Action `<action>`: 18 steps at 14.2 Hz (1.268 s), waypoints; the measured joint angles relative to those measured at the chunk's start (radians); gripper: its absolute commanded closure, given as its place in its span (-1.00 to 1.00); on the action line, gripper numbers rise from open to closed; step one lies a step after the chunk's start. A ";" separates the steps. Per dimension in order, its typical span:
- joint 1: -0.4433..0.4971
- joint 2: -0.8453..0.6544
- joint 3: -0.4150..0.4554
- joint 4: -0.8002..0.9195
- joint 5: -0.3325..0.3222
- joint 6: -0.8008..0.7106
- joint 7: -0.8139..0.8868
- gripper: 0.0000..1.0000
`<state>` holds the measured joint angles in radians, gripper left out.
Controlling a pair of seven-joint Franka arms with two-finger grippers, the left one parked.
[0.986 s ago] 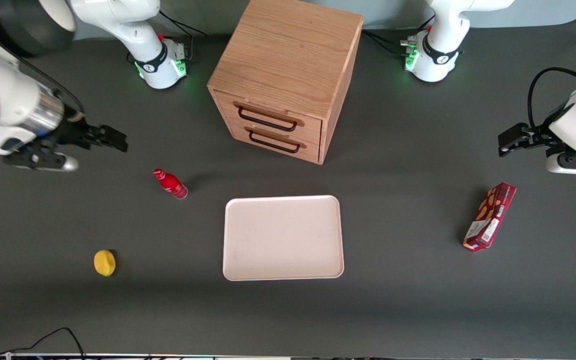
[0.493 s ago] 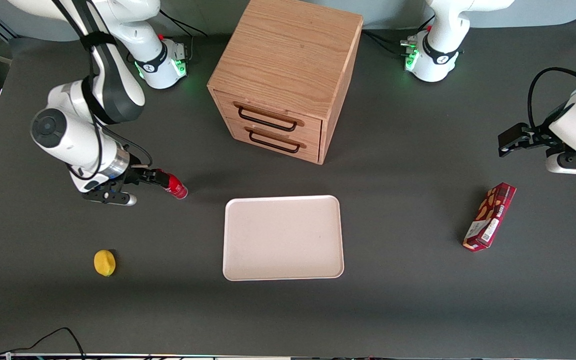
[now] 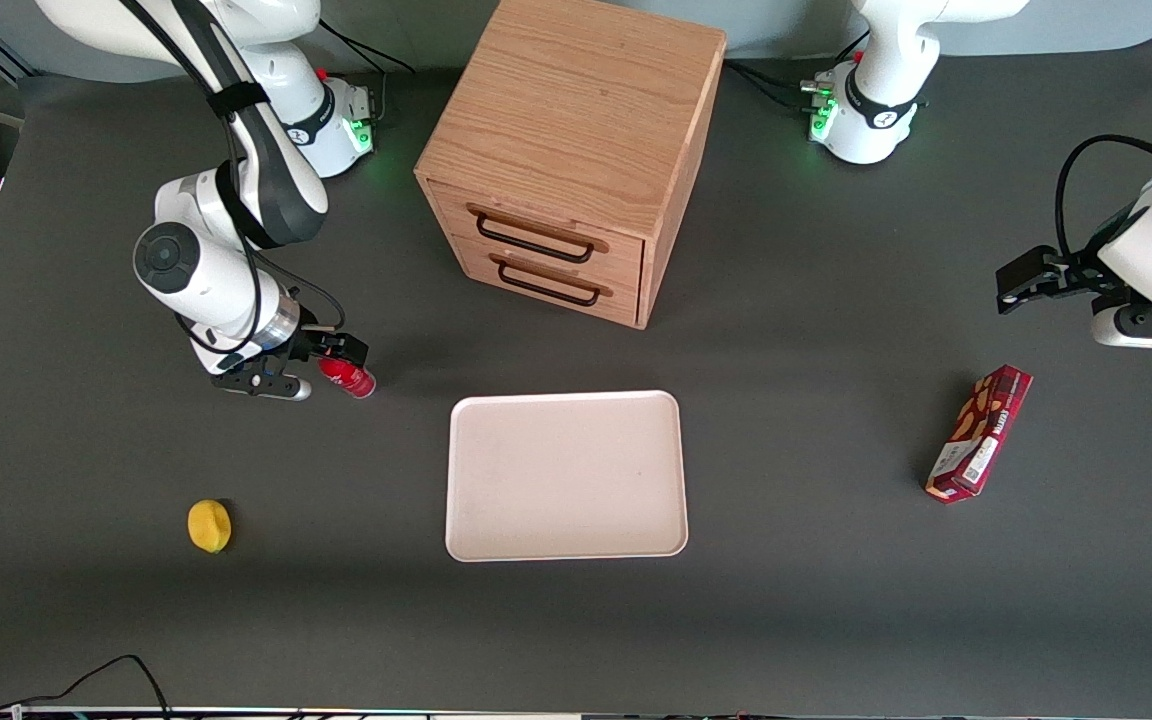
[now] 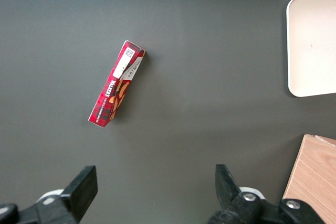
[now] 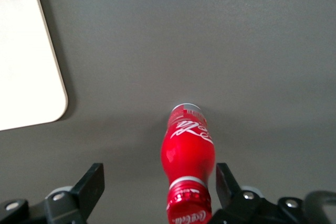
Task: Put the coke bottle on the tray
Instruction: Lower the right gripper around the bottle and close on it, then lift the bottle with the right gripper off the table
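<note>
The coke bottle (image 3: 350,378), small and all red with white lettering, stands on the dark table beside the tray, toward the working arm's end. My right gripper (image 3: 334,353) is low over it, open, with a finger on each side of its cap and neck. In the right wrist view the bottle (image 5: 187,156) sits between the open fingers (image 5: 93,183), closer to one of them, and is not gripped; the gripper (image 5: 160,188) is level with the cap. The pale pinkish-white tray (image 3: 566,475) lies flat and empty; one corner shows in the right wrist view (image 5: 26,51).
A wooden two-drawer cabinet (image 3: 566,150) stands farther from the front camera than the tray. A yellow lemon (image 3: 209,525) lies nearer the camera than the bottle. A dark red snack box (image 3: 979,432) lies toward the parked arm's end, and shows in the left wrist view (image 4: 115,90).
My right arm swung in from the table's edge and came down at the bottle. The open fingers now straddle its cap. The bottle has not moved.
</note>
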<state>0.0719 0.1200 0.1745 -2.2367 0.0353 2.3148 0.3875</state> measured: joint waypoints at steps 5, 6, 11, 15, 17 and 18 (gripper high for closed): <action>-0.006 -0.008 0.000 -0.014 -0.035 0.001 0.000 1.00; -0.006 -0.010 0.000 -0.015 -0.035 0.001 0.000 1.00; -0.006 -0.015 0.000 -0.015 -0.037 -0.001 0.000 1.00; -0.008 -0.057 -0.003 0.025 -0.041 -0.094 -0.010 1.00; -0.009 -0.090 -0.007 0.125 -0.041 -0.235 -0.011 1.00; -0.009 -0.099 -0.008 0.201 -0.041 -0.315 -0.011 1.00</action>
<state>0.0627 0.0209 0.1669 -2.0360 -0.0059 2.0001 0.3762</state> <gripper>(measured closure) 0.670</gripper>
